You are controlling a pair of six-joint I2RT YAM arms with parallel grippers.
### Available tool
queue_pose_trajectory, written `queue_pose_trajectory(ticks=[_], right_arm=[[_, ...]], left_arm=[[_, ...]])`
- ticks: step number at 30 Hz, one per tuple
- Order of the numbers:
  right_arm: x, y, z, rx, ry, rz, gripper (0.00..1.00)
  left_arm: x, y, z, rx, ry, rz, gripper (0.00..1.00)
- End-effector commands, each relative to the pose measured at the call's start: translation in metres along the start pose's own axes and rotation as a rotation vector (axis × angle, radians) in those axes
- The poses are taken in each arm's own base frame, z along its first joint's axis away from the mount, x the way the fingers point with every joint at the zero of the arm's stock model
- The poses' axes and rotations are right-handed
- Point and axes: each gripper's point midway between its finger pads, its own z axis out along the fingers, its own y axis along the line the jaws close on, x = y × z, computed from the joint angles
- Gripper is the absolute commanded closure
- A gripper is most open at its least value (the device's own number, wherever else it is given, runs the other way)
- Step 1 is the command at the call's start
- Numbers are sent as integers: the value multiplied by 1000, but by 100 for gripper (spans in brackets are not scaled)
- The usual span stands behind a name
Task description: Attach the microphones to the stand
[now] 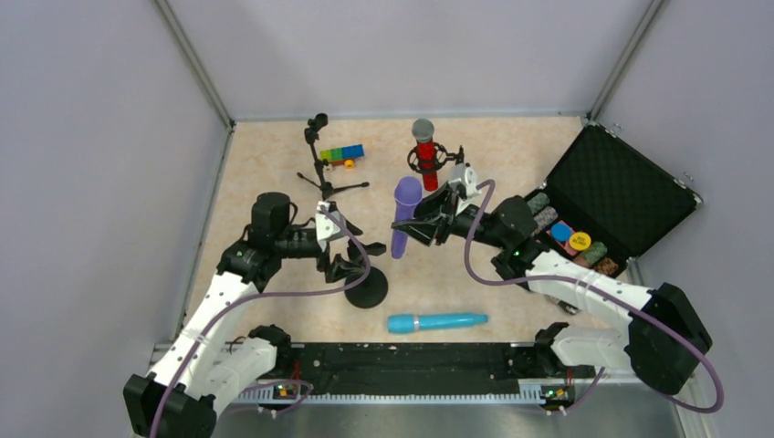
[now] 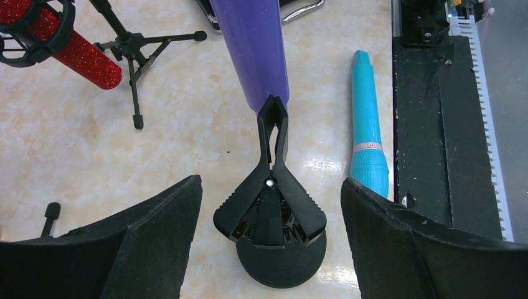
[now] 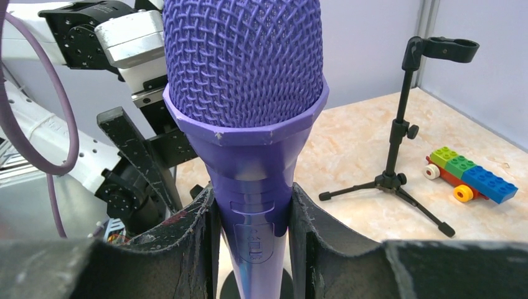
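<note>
1 of 3 done: red mic (image 1: 423, 146) seated in rear stand (image 1: 429, 164). Purple mic (image 1: 407, 193) clamped upright in right gripper (image 1: 410, 223), tail at clip stand (image 1: 367, 292). Left gripper (image 2: 271, 208) jaws apart around clip (image 2: 273, 143). Blue mic (image 1: 436, 321) lies on table (image 1: 274, 164), unmounted.

Both arms look like twins on my feed. The left arm (image 1: 219, 301) and right arm (image 1: 584, 287) have white plastic link shells with chunky black round joint housings. A thick purple cable (image 1: 274, 294) hangs off the left one, and a second purple cable (image 1: 467, 251) off the right. There's a tiny green light (image 1: 517, 253) on a right joint. The left claw (image 2: 271, 179) has broad matte black wedge fingers (image 2: 155, 237). The right claw (image 3: 251, 189) looks scuffed, with dusty grey edges. Small screws dot the left arm's black wrist housing (image 3: 81, 31).
</note>
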Motion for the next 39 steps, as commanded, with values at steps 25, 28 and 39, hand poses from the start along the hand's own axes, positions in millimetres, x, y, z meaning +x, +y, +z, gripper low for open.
queue_pose_trajectory(ticks=[25,28,39], right_arm=[[-9,17,23,-38,-86,-116,100],[-6,17,25,-32,-101,-118,100],[4,21,32,-36,-116,-110,100]], left_arm=[[4,14,-1,-81,2,30,100],[4,13,0,-73,0,25,100],[4,12,-1,-70,1,22,100]])
